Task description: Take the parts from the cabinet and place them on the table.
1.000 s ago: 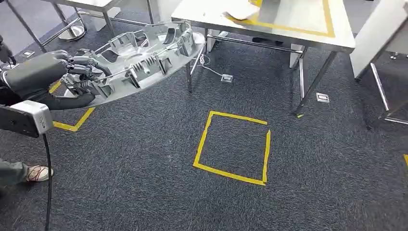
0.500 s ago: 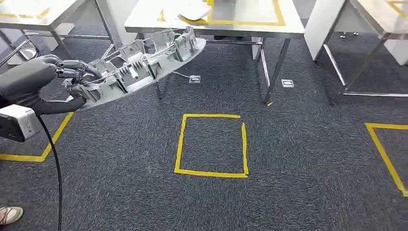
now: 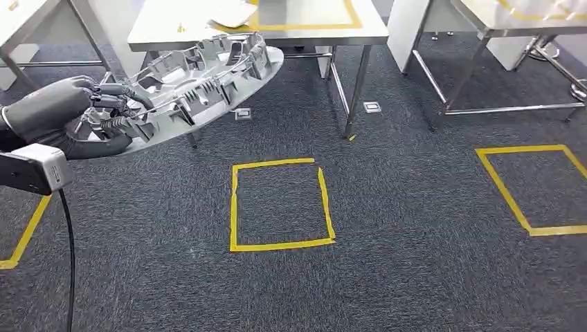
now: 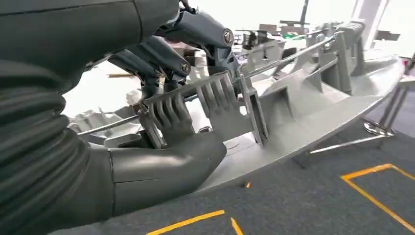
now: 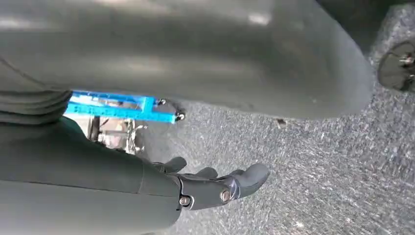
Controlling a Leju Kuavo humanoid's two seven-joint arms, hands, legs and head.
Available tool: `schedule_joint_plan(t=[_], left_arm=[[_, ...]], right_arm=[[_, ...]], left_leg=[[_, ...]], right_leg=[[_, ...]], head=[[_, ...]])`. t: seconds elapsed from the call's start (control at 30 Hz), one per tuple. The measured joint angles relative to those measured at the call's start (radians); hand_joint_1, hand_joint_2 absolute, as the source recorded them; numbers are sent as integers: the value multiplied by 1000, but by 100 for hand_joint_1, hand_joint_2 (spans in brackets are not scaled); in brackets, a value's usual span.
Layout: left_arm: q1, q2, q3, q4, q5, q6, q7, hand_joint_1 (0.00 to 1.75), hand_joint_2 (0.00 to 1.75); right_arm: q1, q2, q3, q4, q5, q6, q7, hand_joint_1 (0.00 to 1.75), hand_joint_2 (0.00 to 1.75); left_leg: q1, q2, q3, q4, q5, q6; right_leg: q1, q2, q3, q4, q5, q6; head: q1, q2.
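My left hand (image 3: 66,114) grips one end of a long grey ribbed plastic part (image 3: 197,79), which sticks out level to the right over the carpet. In the left wrist view the thumb sits under the part (image 4: 303,112) and the fingers (image 4: 166,54) curl over its ribs. A steel table (image 3: 166,31) with a yellow tape rectangle stands ahead at the top of the head view, with a pale flat piece (image 3: 232,12) lying on it. My right hand (image 5: 215,188) hangs over the carpet, fingers loosely stretched, holding nothing.
A yellow tape square (image 3: 280,204) marks the carpet ahead, another (image 3: 533,187) lies to the right. More steel tables (image 3: 512,17) stand at the top right and top left (image 3: 21,17). Floor sockets (image 3: 372,107) sit near the table legs.
The whole view has swung: the camera turned, so the table and tape square slid left and a second tape square came in on the right. My left hand still holds the part.
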Motion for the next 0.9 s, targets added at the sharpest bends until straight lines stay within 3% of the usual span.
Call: schedule_joint_plan(t=[0.07,0.13,0.23,0.47,0.6,0.63,0.67,0.7,0.77,0.8,0.83,0.9], left_arm=[[-2,2,0,2,3,-16,-1,175,175],[-4,13,0,3,14,-36,-3,175,175],[-17,24,0,3,19,-50,0,175,175],[-39,31,0,7,2,-47,10,175,175],[-38,37,0,7,-11,-39,11,175,175],[-39,37,0,7,-11,-38,11,175,175],[-39,37,0,4,-12,-38,11,175,175],[-40,38,1,3,-13,-35,12,175,175],[-35,38,1,-1,-16,-30,14,175,175],[-32,38,1,-3,-19,-29,14,175,175],[-28,38,1,-4,-21,-27,16,175,175],[-24,40,1,-5,-22,-26,18,175,175]], right_arm=[[0,0,0,0,2,-13,-3,0,0],[6,0,0,0,5,-20,-3,0,0],[6,0,0,0,5,-26,6,0,0],[5,1,0,0,-2,-32,6,0,0],[6,2,0,0,-3,-32,6,0,0],[6,2,0,0,-3,-32,6,0,0],[6,2,0,0,-3,-32,7,0,0],[6,2,0,0,-3,-32,6,0,0],[7,2,0,0,-3,-33,6,0,0],[9,2,0,0,-3,-33,6,0,0],[12,2,0,0,-3,-34,6,0,0],[15,2,0,0,-2,-34,7,0,0]], left_leg=[[-5,14,-1,-2,-3,-9],[-7,15,4,-2,-5,-1],[-7,14,9,-12,-1,-9],[-10,11,9,-13,-2,-8],[-9,4,7,-27,-2,4],[-3,1,28,-32,-12,12],[-2,1,31,-35,-14,16],[-2,0,36,-35,-15,18],[-2,-3,44,-35,-18,20],[-2,-4,49,-34,-21,16],[0,-7,56,-34,-27,11],[5,-11,76,-34,-43,1]], right_leg=[[5,6,10,-5,-1,-12],[5,10,12,-8,2,-9],[6,8,12,-8,-2,-15],[2,5,15,-9,-2,-14],[-2,1,19,8,16,-4],[-3,1,15,16,11,0],[-4,9,4,31,4,3],[-7,17,-16,71,-20,7],[-12,22,-101,219,-83,17],[-14,22,-140,277,-94,21],[-18,22,-162,291,-84,26],[-27,22,-139,196,-37,30]], head=[[1,0],[-1,0],[0,0],[0,0],[0,0],[0,0],[3,0],[4,0],[3,0],[3,0],[4,0],[4,0]])
